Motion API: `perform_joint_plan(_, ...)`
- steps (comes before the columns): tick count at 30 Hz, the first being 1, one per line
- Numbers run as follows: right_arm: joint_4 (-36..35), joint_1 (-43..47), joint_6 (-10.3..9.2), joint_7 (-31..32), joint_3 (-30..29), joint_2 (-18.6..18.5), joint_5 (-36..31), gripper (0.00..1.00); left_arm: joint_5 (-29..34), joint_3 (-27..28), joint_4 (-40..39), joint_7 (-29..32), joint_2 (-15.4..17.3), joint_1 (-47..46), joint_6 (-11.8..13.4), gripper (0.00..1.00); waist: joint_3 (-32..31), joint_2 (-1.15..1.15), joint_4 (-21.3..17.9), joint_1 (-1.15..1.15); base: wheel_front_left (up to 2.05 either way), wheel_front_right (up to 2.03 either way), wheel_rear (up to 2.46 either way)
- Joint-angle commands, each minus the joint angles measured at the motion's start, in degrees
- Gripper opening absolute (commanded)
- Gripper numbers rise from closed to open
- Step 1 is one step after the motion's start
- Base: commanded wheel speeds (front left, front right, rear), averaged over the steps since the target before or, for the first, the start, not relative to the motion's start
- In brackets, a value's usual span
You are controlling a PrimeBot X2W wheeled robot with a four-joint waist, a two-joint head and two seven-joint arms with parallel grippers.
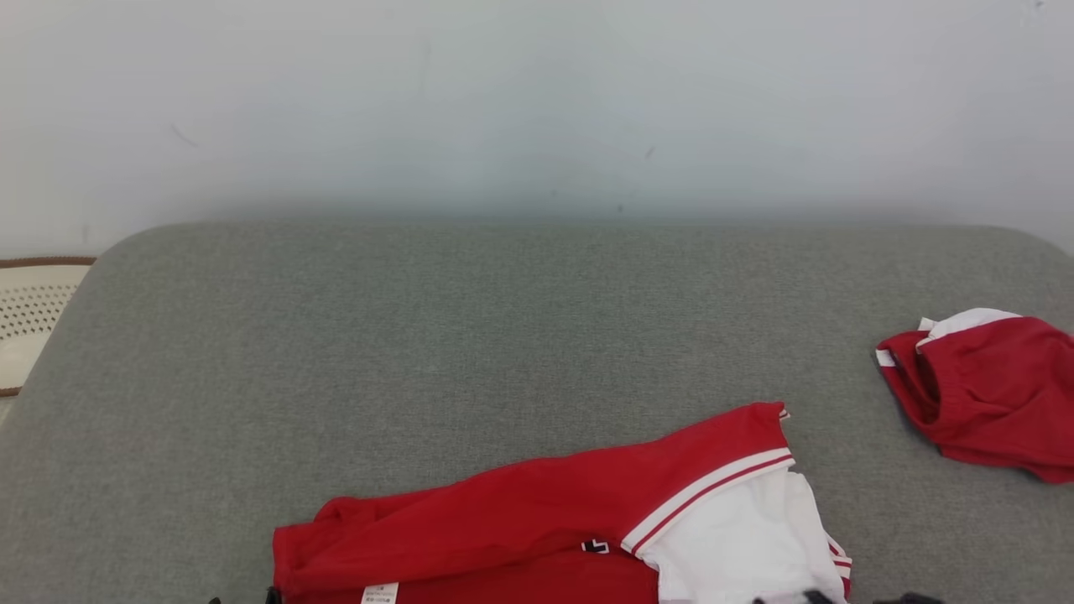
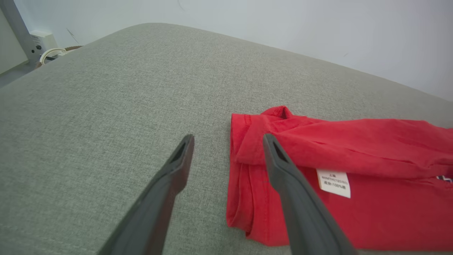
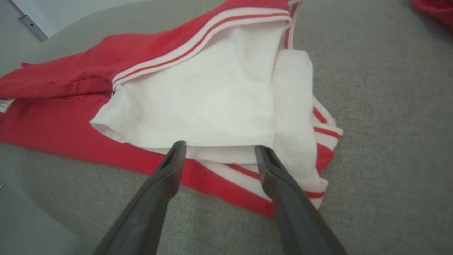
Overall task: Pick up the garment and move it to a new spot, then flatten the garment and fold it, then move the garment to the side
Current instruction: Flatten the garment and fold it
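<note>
Head view: shows jersey (image 1: 503, 503) rumpled, half doubled over, at near edge of grey cushion (image 1: 419, 335). Left wrist view: shows left gripper (image 2: 228, 138) spread, empty, over jersey's red end near label (image 2: 334, 182). Right wrist view: shows right gripper (image 3: 220, 146) spread, empty, at white sleeve (image 3: 212, 95). Fits pre-pickup or mid-flattening alike; any grab needs clean pinch through layers.

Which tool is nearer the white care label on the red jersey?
Left. The left tool hangs open at the red end of the jersey, one finger right beside the care label. The right tool is open at the opposite end, by the white sleeve.
</note>
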Motion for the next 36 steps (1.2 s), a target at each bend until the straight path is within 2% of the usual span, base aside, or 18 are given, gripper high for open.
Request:
perform_joint_plan(1,-0.48,0.25,-0.07,-0.38,-0.93,0.14,-0.82,1.00,-0.15,0.08,-0.17,-0.03,0.01,1.15,0.17,1.00,-0.22,0.00,-0.69,0.00,0.00,0.00,0.00)
perform_joint_plan(6,-1.24,-0.95,-0.07,-0.47,-8.08,2.40,-4.09,1.00,0.23,-0.43,-0.60,-0.03,0.01,0.71,0.55,1.00,-0.39,0.00,-1.34,0.00,0.00,0.00,0.00)
perform_joint_plan(14,3.66,-4.53,-0.07,-0.45,-16.30,6.18,-8.25,1.00,0.84,-1.09,-0.73,-0.03,0.00,-0.04,-0.03,1.00,0.30,0.00,0.16,0.00,0.00,0.00,0.00)
perform_joint_plan(23,9.52,-10.44,-0.07,-0.47,-18.23,8.89,-10.72,1.00,0.20,-1.32,-0.30,-0.03,0.01,-0.91,-0.15,1.00,2.36,0.00,2.18,0.00,0.00,0.00,0.00)
perform_joint_plan(36,13.08,-12.84,-0.07,-0.48,-21.21,9.82,-11.21,1.00,-0.29,-2.17,-1.27,-0.03,0.01,-2.70,0.16,1.00,6.28,0.00,3.40,0.00,0.00,0.00,0.00)
